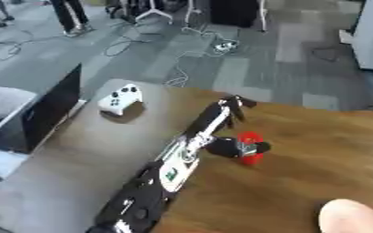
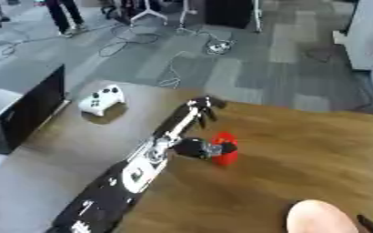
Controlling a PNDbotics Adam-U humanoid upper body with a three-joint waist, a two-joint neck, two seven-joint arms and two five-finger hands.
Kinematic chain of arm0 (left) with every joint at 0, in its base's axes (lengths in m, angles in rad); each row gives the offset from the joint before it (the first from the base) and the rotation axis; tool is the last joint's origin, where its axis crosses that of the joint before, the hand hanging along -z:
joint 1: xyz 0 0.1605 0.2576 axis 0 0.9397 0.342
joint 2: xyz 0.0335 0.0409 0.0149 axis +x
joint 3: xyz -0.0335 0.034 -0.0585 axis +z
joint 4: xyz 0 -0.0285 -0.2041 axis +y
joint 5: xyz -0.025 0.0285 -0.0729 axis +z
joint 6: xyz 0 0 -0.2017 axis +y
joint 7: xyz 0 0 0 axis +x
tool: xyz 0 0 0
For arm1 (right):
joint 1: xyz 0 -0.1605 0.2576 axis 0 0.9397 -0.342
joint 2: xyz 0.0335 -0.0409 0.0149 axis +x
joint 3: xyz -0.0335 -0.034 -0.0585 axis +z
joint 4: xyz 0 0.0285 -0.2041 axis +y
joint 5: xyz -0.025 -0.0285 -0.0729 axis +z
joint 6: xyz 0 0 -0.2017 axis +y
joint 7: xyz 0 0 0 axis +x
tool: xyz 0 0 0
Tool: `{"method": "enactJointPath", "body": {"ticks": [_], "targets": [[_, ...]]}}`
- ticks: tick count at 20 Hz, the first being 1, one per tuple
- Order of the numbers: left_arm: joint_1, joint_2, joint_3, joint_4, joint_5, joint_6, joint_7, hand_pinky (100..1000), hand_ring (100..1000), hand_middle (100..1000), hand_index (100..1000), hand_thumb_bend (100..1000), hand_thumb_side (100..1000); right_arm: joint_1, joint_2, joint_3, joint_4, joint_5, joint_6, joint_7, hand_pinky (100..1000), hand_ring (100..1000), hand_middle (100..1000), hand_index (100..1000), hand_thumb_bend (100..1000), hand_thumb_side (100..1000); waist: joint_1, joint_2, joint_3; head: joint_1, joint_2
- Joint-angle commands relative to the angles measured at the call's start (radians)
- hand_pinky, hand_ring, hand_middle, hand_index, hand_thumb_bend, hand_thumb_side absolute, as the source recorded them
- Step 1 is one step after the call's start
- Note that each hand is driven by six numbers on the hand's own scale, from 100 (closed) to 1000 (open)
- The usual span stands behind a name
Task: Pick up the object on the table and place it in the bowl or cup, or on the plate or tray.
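A wooden table (image 1: 317, 154) fills the lower right of the view, seen from above, with grey carpet floor beyond its far edge. The robot's left arm (image 1: 162, 179), black with silver joints, comes in from the bottom left and stretches diagonally up across the table. Its left hand (image 1: 229, 109) lies extended near the table's far edge, fingers mostly straight and pointing away, released and holding nothing that can be seen. A dark part that seems to be the thumb (image 2: 191, 148) juts out to the right partway along, and its tip touches or overlaps a small red object (image 1: 251, 148), which stands on the table just to the right of the arm, below the fingertips. Whether the thumb actually presses against the red object cannot be told.

A white game controller (image 1: 121, 98) sits on the table's pale left part, well apart from the hand, to its left. A pale, rounded, blurred shape (image 2: 321, 218) shows at the bottom right corner; what it is cannot be made out.
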Motion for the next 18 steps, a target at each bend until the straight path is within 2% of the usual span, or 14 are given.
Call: {"method": "enactJointPath", "body": {"ticks": [1, 9, 18], "targets": [[-0.045, 0.013, 0.022, 0.040, -0.079, -0.020, -0.003, 434, 627, 728, 833, 700, 633, -0.006, -0.009, 0.004, -0.015, -0.004, -0.003, 0.008, 593, 708, 592, 985, 100, 967, 0.001, -0.012, -0.006, 0.006, -0.015], [-0.115, 0.037, 0.032, 0.108, -0.234, -0.069, -0.015, 480, 652, 729, 829, 752, 650, -0.010, -0.007, 0.012, -0.017, 0.001, -0.009, 0.019, 592, 706, 591, 984, 100, 979, 0.002, 0.002, -0.026, 0.015, -0.021], [-0.118, 0.015, 0.038, 0.137, -0.265, -0.096, -0.009, 480, 650, 730, 829, 728, 675, -0.025, -0.001, 0.024, -0.031, -0.004, -0.023, 0.039, 593, 704, 591, 983, 100, 1000, -0.005, 0.029, -0.051, 0.028, -0.041]]}}
